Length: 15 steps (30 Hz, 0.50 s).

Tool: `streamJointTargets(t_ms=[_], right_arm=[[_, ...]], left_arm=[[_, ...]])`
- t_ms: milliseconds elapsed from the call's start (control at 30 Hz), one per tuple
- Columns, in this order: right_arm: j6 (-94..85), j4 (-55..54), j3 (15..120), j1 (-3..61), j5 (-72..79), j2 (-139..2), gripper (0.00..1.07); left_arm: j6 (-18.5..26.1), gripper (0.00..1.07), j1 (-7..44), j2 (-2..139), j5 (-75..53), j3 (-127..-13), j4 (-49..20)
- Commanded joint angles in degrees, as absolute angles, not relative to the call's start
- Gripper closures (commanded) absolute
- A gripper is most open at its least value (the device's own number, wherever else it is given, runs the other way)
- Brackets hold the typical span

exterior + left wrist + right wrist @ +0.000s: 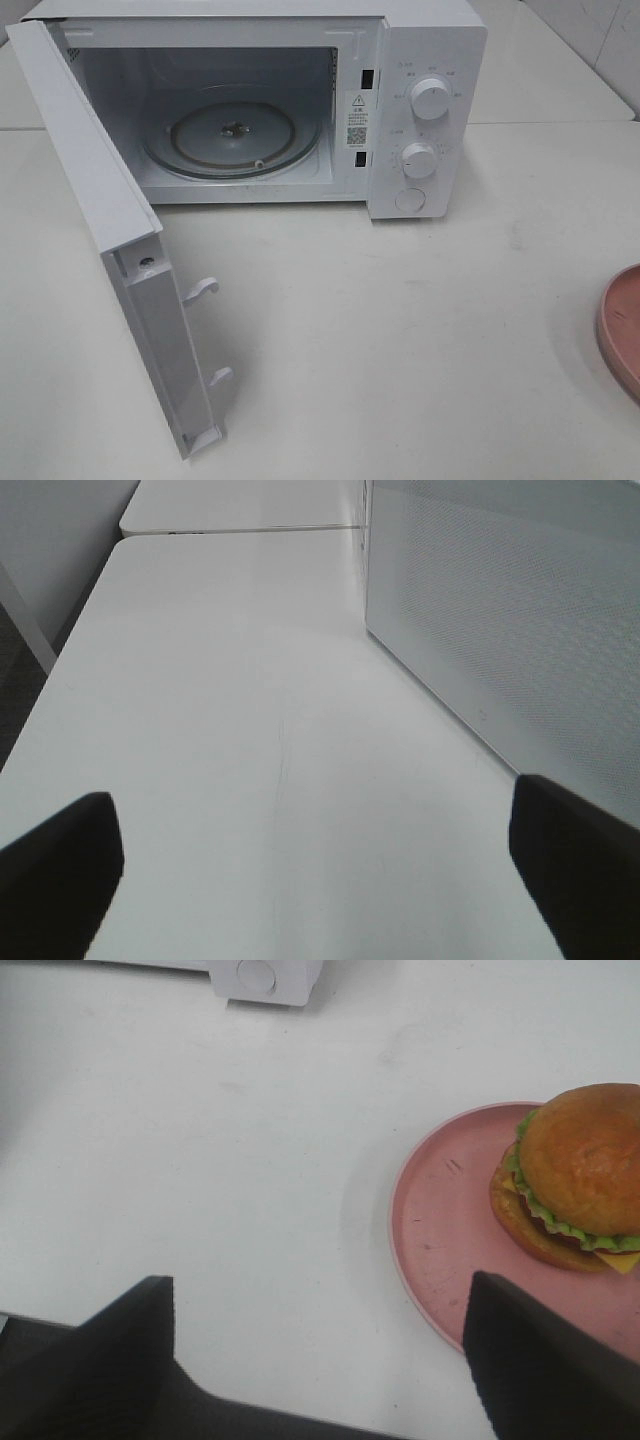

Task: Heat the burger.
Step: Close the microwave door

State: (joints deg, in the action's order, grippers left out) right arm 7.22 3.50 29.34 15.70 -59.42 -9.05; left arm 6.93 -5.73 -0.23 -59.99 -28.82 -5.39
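Pink plate is carrying the soft, squashable burger [575, 1175], probably wanting a gentle bun-side grip, while both grippers are standing wide open, holding nothing

Left claw [310, 865] black, blunt matte fingers [60, 870] (right claw [320, 1360] alike)

The white box-shaped plastic microwave [425, 110] is showing a smooth, faintly satin shell at the top of the high view, its round clear glass turntable [236, 140] is glinting inside the cavity, and its open door's perforated panel [510, 620] is looking finely dotted and matt at the right of the left wrist view. The white smooth tabletop [400, 330] is giving off a soft sheen with faint scuffs. In the right wrist view, the round pink plate [440, 1230] is looking matt and lightly scratched, while the burger's golden-brown bun [585, 1155] is shining glossy above crinkled green lettuce.
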Motion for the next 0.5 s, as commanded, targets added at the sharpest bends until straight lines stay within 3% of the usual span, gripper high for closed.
streamJointTargets(t_ms=[33, 500], right_arm=[[6.4, 3.8, 29.1, 13.5, -59.5, -5.6, 0.31], [5.3, 3.7, 29.0, 9.2, -59.5, 1.8, 0.31]], left_arm=[[6.8, 0.06, -6.0, -1.4, -59.5, -28.6, -5.3], [6.8, 0.06, -6.0, -1.4, -59.5, -28.6, -5.3]])
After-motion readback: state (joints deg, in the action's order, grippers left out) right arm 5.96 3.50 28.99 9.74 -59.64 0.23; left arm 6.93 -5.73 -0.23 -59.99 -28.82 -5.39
